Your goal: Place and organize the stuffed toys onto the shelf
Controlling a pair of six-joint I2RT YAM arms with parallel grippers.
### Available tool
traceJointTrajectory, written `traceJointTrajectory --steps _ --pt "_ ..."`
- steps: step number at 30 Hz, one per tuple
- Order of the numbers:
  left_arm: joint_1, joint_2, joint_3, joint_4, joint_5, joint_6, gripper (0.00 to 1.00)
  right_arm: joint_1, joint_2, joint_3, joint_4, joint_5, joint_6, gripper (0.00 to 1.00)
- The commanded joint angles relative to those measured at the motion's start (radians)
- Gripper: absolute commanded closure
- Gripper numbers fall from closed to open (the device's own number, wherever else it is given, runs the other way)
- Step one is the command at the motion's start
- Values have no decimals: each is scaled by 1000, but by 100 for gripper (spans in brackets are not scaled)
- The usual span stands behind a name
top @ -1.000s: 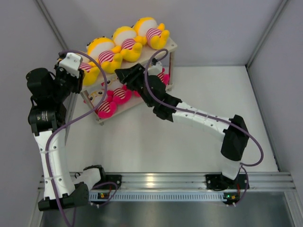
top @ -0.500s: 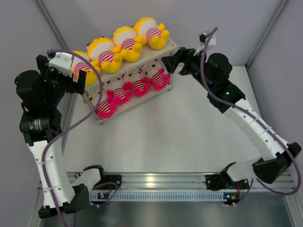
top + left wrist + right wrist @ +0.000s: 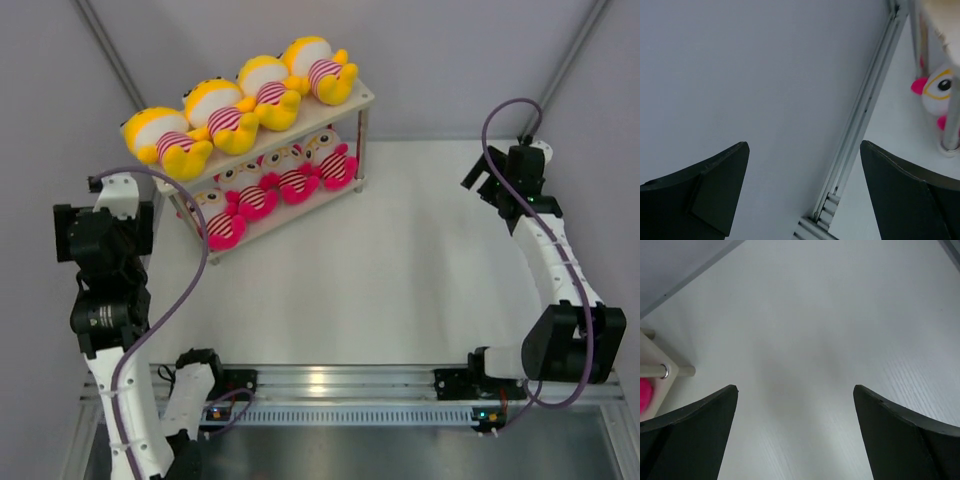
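Observation:
The shelf stands at the back left of the table. Several yellow-limbed stuffed toys lie in a row on its top board, and several pink ones lie on the lower board. My left gripper hovers left of the shelf, open and empty; its view catches a shelf post and one pink toy's face. My right gripper hangs far right of the shelf, open and empty, above the bare tabletop. The shelf's corner shows at the left edge of the right wrist view.
Grey enclosure walls close in the table on the left, back and right. An aluminium frame rail runs along the left wall beside my left gripper. The arms' mounting rail crosses the near edge.
Both arms have drawn back from the shelf, the left one down and left, the right one far to the right. Both grippers opened. The leftmost yellow toy now lies free on the top board.

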Motion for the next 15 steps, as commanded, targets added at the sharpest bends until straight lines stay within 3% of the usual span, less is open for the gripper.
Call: traceJointTrajectory --steps 1,6,11,15 --pt "37 -41 -168 -12 -142 48 1 -7 -61 -10 71 120 -32 1" --pt "97 -144 -364 -25 -116 22 1 -7 -64 -67 157 116 -34 1" --pt "132 -236 -528 -88 45 -2 1 -7 -114 -188 291 94 -38 1" --pt "137 -262 -661 -98 78 -4 1 -7 -165 -256 361 73 -29 1"
